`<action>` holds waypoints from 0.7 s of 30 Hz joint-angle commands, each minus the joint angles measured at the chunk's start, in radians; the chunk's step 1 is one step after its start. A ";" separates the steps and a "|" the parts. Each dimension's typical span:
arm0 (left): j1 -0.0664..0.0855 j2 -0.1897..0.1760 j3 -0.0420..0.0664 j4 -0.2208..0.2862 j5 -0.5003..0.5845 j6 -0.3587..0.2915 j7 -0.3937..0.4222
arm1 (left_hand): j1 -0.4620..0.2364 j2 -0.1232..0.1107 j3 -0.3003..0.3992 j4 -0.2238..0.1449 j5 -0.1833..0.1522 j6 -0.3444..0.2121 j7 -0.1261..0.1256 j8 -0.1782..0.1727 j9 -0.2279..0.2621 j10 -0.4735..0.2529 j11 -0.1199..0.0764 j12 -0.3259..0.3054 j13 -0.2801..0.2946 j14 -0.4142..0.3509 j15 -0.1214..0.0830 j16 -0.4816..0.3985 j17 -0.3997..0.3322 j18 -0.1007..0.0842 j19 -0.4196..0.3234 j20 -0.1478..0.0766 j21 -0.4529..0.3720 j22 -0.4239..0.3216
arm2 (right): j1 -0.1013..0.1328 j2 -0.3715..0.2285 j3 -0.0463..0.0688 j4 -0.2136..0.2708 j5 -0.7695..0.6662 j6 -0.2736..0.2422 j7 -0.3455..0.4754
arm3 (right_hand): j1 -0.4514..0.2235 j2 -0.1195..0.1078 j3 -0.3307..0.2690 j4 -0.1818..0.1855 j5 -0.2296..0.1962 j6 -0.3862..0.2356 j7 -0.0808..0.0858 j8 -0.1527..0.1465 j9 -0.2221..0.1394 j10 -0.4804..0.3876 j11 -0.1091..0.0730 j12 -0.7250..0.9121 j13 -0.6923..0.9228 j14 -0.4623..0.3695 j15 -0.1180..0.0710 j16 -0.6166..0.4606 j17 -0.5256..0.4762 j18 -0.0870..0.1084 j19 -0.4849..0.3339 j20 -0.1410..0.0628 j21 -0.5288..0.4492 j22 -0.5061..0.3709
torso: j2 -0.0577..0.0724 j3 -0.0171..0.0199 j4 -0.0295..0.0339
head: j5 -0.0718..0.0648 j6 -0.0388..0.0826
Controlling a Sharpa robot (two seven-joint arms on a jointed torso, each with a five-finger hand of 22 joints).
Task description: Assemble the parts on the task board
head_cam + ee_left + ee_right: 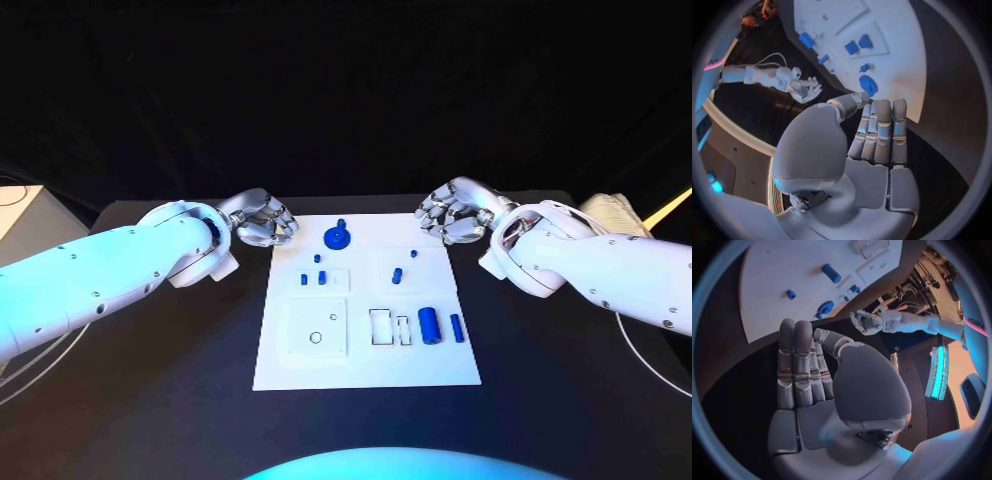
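I see my left hand and right hand empty, fingers partly curled and together, flanking the board's far end; blue parts lie between and nearer.

Black table, black backdrop behind, white cabinet at far left edge

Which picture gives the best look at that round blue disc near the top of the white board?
The head view: the round blue disc sits unobstructed on the task board. Both wrist views catch it slanted near the board's edge, beyond each robot hand's fingers.
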 commanded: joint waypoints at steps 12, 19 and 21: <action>-0.002 -0.128 0.007 0.184 0.759 0.009 0.355 | -0.019 0.014 -0.055 0.013 0.002 0.001 0.005 -0.010 -0.003 -0.022 0.005 0.028 0.007 -0.042 0.007 -0.083 -0.049 0.011 -0.036 0.008 -0.063 -0.035 | -0.024 0.064 0.000 -0.058 -0.476 0.115 -0.204 | -0.059 -0.040 0.059 0.021 -0.045 0.003 -0.001 -0.024 0.015 -0.018 0.008 -0.078 0.000 0.048 0.009 0.529 0.399 -0.055 0.116 0.013 0.419 0.410 | 0.003 -0.0015 0.0041 | -0.038 0.010; -0.002 -0.158 0.007 0.215 0.802 0.004 0.388 | -0.023 0.013 -0.066 0.016 0.002 0.001 0.005 -0.010 -0.003 -0.025 0.005 0.033 0.008 -0.043 0.008 -0.089 -0.053 0.011 -0.035 0.009 -0.075 -0.043 | -0.031 0.080 0.000 -0.065 -0.504 0.150 -0.225 | -0.070 -0.054 0.052 0.030 -0.080 0.004 0.003 -0.025 0.021 -0.064 0.016 -0.082 0.000 0.042 0.016 0.588 0.436 -0.060 0.123 0.022 0.453 0.447 | 0.002 -0.0016 0.0005 | -0.042 0.007; -0.002 -0.163 0.007 0.220 0.812 0.000 0.396 | -0.024 0.012 -0.068 0.017 0.003 0.001 0.005 -0.010 -0.003 -0.025 0.005 0.034 0.008 -0.043 0.008 -0.090 -0.053 0.011 -0.035 0.009 -0.077 -0.045 | -0.033 0.084 0.000 -0.065 -0.506 0.163 -0.226 | -0.073 -0.056 0.048 0.031 -0.083 0.006 0.003 -0.024 0.022 -0.069 0.016 -0.082 0.000 0.042 0.017 0.599 0.445 -0.060 0.123 0.023 0.458 0.452 | 0.003 -0.0021 -0.0006 | -0.042 0.006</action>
